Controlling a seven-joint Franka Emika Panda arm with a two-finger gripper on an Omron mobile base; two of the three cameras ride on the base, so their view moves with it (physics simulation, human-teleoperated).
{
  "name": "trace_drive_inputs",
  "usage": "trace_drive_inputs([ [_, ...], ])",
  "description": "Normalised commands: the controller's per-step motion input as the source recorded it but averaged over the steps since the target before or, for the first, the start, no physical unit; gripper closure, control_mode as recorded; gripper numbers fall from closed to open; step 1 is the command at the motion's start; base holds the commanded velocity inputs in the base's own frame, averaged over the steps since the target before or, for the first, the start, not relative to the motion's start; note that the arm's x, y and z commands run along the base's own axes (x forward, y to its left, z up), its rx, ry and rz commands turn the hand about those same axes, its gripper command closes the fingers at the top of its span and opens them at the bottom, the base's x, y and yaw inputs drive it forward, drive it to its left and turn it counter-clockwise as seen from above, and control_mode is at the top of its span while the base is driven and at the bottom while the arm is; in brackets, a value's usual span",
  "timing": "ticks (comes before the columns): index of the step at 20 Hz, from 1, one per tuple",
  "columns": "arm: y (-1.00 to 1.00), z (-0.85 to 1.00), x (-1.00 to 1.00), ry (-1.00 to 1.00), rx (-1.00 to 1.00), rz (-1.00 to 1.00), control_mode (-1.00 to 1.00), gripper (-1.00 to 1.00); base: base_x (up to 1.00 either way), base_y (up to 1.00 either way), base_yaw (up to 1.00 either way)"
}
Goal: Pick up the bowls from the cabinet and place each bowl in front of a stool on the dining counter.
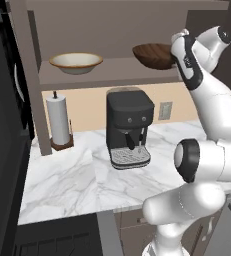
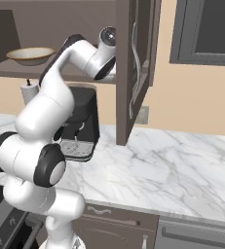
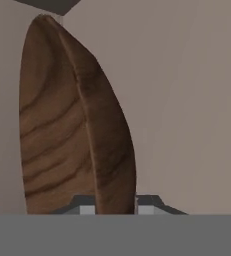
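The gripper (image 3: 115, 209) has its two fingers (image 3: 83, 207) closed in on the rim of the wooden bowl (image 3: 72, 130), one tip on each side of the bowl's wall, clamped on it. In the hand view the bowl appears turned on edge, its grained inside to the left and its darker outer wall to the right, with the plain brown cabinet behind it.

From the left base view the wooden bowl (image 1: 154, 55) sits on the right part of the cabinet shelf (image 1: 112, 72), where the white arm (image 1: 207, 125) reaches up to it. The cream bowl (image 1: 76, 63) rests well apart on the left part of the same shelf. Below, on the marble counter (image 1: 72, 185), stand a black coffee machine (image 1: 129, 127) and, to its left, a paper towel roll (image 1: 58, 120). The cabinet door (image 2: 133, 68) hangs open to the right.
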Motion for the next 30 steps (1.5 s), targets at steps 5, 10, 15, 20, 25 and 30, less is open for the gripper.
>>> trace_drive_inputs([
  [5, 0.23, 0.00, -0.79, 0.14, 0.00, 0.01, -1.00, 1.00, 0.00, 0.00, 0.00],
  [10, 0.08, 0.00, -1.00, 0.04, 0.00, 0.00, -1.00, 1.00, 0.00, 0.00, 0.00],
  [15, 0.00, 0.01, -1.00, 0.02, 0.00, 0.00, -1.00, 1.00, 0.00, 0.00, 0.00],
  [20, 0.05, 0.00, -1.00, 0.10, 0.00, 0.00, -1.00, 1.00, 0.00, 0.00, 0.00],
  [25, 0.13, -0.01, -1.00, 0.13, 0.00, 0.00, -1.00, 1.00, 0.00, 0.00, 0.00],
  [30, 0.08, -0.02, -0.91, 0.14, 0.00, 0.00, -1.00, 1.00, 0.00, 0.00, 0.00],
])
